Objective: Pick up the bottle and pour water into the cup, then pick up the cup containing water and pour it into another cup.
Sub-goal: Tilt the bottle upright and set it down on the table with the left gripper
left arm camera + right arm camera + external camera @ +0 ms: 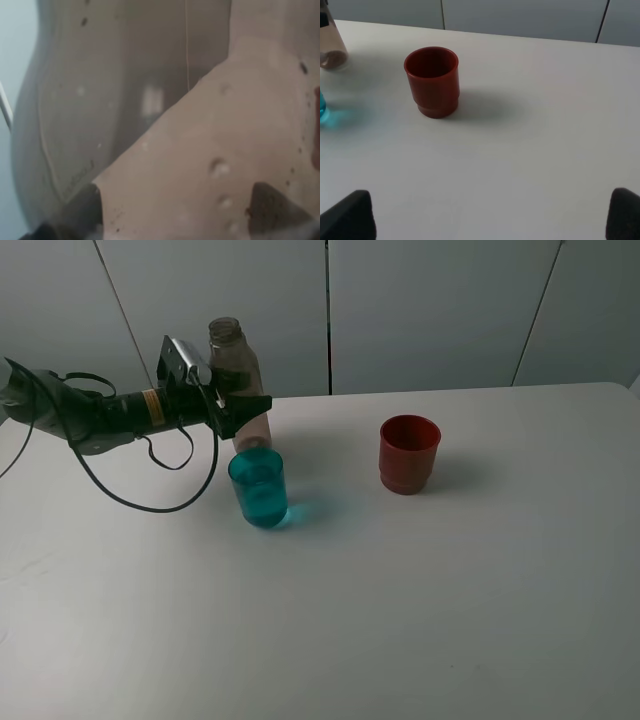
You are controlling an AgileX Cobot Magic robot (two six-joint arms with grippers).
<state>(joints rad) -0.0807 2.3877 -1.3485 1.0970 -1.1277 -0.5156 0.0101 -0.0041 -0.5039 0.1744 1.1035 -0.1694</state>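
From the high camera, my left arm (110, 412) reaches in low over the white worktop (420, 600), and my left fingers (238, 408) are pinched around the middle of the bottle (232, 355). The bottle stands upright with its capless neck showing above my wrist. The teal cup (258, 488) stands just in front of the bottle, on the camera's side, close to it but apart. Its lower part looks a darker blue (liquid, as far as I can tell). The red cup (409, 453) stands well apart from the bottle, off to its right in this view and a little nearer the camera. A black cable (150, 490) loops from my arm down onto the worktop.

From my left wrist, the bottle's (150, 115) grey-tinted wall fills nearly the whole picture, beaded with small droplets. The dark tips of my left fingers (82, 212) press against it on either side.

From my right wrist, my right fingers (347, 217) are spread wide with nothing between them, hanging over bare worktop (520, 150). The red cup (432, 80) stands upright and open-mouthed, well clear of them. The base of the bottle (331, 47) shows at the frame's edge, beyond the red cup and well apart from it. Near the bottle, a sliver of the teal cup (321, 107) shows too.
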